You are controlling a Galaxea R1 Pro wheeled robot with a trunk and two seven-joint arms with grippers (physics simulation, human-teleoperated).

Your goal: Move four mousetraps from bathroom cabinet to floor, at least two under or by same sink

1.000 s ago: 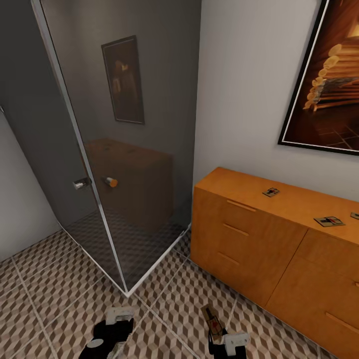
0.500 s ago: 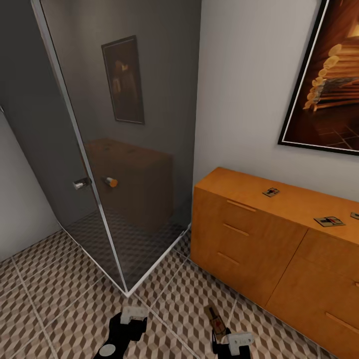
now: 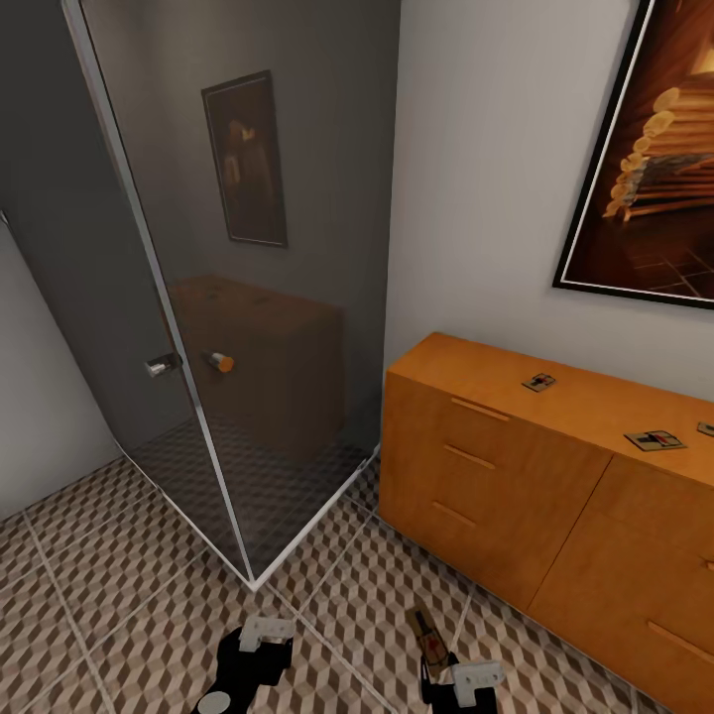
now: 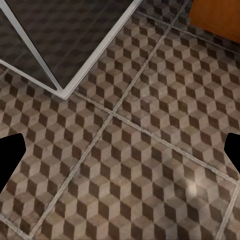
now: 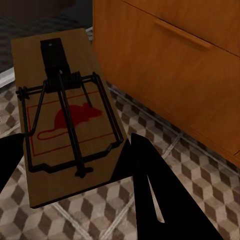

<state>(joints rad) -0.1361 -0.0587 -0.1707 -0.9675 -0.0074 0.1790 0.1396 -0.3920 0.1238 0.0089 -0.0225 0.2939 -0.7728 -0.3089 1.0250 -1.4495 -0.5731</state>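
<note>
Right wrist view: right tool clenched on mousetrap, a light, stiff board, best pinched by its edges clear of the wire; left tool released.

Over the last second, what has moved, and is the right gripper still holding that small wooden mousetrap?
The left gripper has shifted to the right and down in the head view, its black arm drawing in; it is open over the cube-patterned tile floor. The right gripper barely moved and still grips the flat brown wooden mousetrap. The orange-brown wooden cabinet and the traps on its top stayed put.
</note>
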